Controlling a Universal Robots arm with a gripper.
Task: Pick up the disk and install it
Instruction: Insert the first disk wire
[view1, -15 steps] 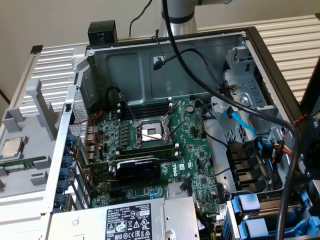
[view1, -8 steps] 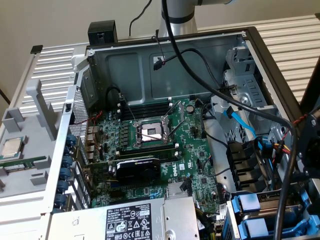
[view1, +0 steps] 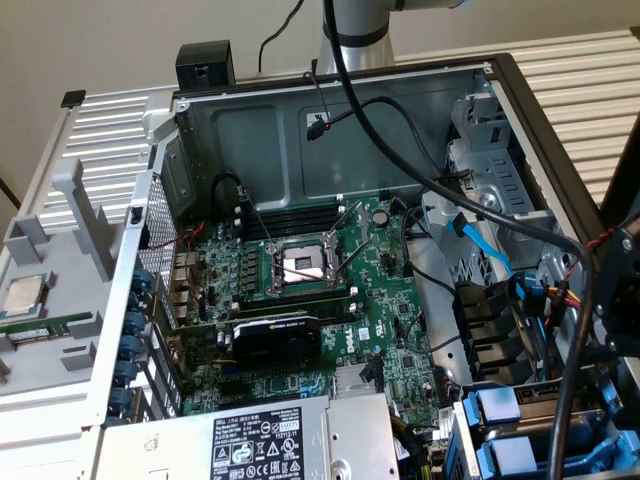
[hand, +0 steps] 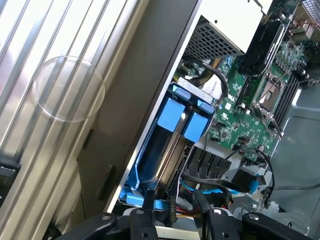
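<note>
The pincer (hand: 175, 212) is set at the near end of the disk (hand: 172, 115), inside the computer case (hand: 130, 110).
The disk's long axis is noted running straight away from the pincer; whether it is clenched cannot be told.

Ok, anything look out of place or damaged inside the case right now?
The processor socket stands open and empty, levers raised; the processor chip lies outside the case on the grey tray at the exterior view's left. A loose plug dangles by the case wall. No visible damage.
</note>
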